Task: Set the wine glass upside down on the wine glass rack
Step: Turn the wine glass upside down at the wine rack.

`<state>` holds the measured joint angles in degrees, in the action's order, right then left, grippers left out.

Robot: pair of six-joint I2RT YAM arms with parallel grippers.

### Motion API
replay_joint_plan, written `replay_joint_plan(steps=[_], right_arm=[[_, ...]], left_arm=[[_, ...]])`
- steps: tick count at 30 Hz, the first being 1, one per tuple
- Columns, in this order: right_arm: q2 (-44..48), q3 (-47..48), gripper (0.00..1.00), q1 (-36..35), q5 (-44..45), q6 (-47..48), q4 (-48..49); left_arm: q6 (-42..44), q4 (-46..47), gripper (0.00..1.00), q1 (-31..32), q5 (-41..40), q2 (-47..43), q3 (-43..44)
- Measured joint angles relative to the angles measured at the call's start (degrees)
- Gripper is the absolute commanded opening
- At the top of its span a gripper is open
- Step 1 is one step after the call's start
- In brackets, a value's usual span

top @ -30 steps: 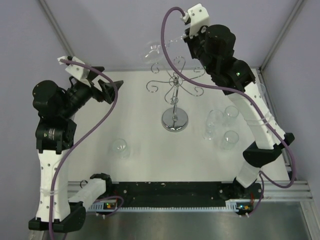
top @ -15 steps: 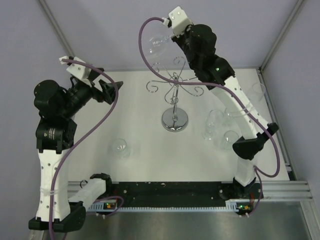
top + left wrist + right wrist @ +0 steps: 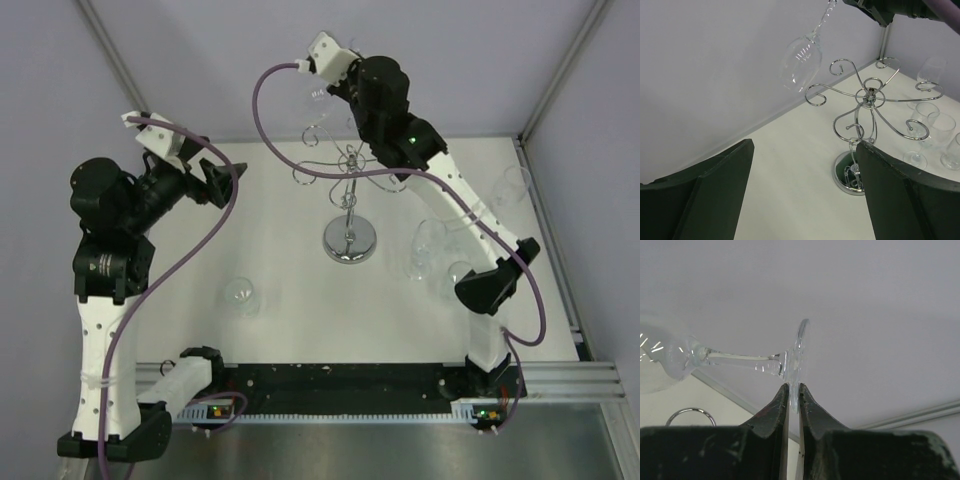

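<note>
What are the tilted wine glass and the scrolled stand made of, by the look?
Wine glass: probably clear glass; the wall shows through, with sharp highlights. Wine glass rack: likely chromed metal wire, mirror-bright, reflective round base.

White-and-black arms (image 3: 100, 340) carry looping purple cables (image 3: 253, 100).
</note>
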<state>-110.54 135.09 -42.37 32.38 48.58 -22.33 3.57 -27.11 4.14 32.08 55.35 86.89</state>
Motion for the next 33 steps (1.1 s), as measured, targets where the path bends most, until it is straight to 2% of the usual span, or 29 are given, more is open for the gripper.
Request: replay_joint_plan(steps=[16, 33], right_arm=[[-0.5, -4.7, 0.0, -2.5, 1.6, 10.0, 1.5], [-0.9, -11.1, 0.0, -3.2, 2.1, 12.4, 1.2]], left_arm=[[0.9, -0.1, 0.89, 0.0, 0.2, -0.2, -0.4], [2.4, -1.2, 0.9, 0.0, 0.1, -1.3, -1.6]])
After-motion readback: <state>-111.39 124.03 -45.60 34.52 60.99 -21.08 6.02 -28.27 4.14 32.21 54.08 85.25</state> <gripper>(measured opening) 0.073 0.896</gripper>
